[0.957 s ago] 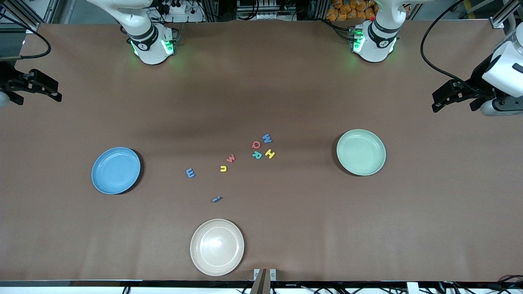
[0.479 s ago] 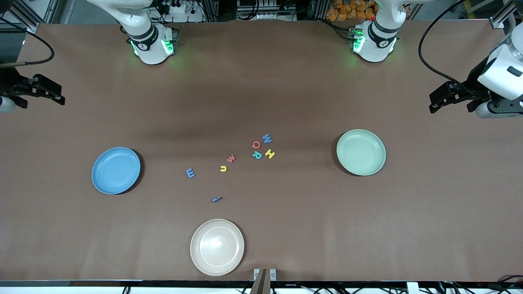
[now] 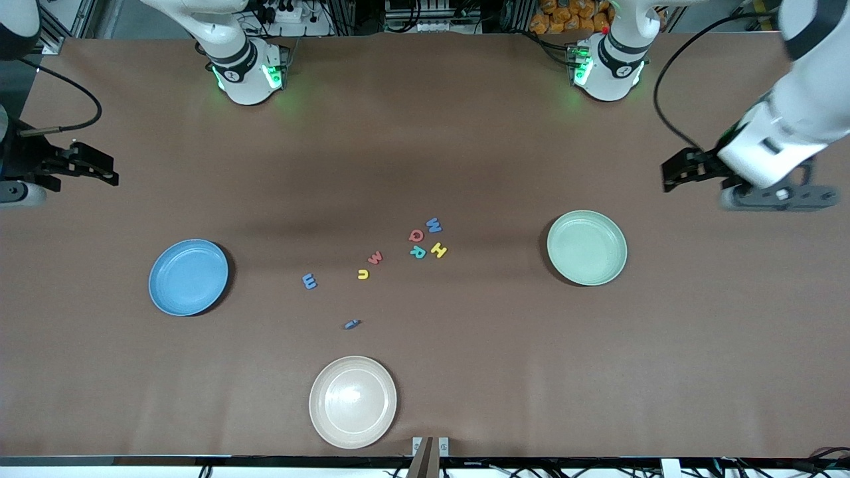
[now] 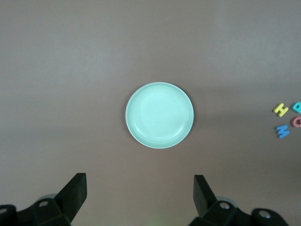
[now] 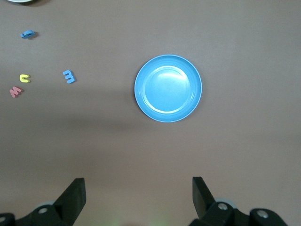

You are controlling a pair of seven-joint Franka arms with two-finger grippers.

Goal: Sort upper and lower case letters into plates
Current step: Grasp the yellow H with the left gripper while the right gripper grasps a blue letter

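- Counter (image 3: 465, 372): brown surface carrying all items; no letter is in any plate yet, so sorting appears not to have begun.
- Blue plate (image 3: 188, 277): centre-left of the front frame, empty. Mint green plate (image 3: 587, 247): centre-right, empty. Cream-white plate (image 3: 352, 401): bottom centre, empty.
- Upper-case cluster, middle of the frame: blue W (image 3: 433, 225), pink-red Q (image 3: 416, 235), teal R (image 3: 418, 251), yellow H (image 3: 438, 250), set close together.
- Lower-case pieces, lower and more spread out: pink-red w (image 3: 375, 257), yellow u (image 3: 362, 274), blue m (image 3: 309, 281), small blue piece (image 3: 351, 324) too small to read.
- Left gripper (image 3: 671, 175): upper right of the frame, in the air over bare counter near the mint green plate; fingers apart, holding nothing.
- Right gripper (image 3: 109, 175): upper left edge, in the air over bare counter near the blue plate; fingers apart, holding nothing.
- Judgement: the step in hand is the approach to the mint green and blue plates. The next move calls for lowering to the rims of these two plates; the crowded upper-case cluster risks nudging neighbours.
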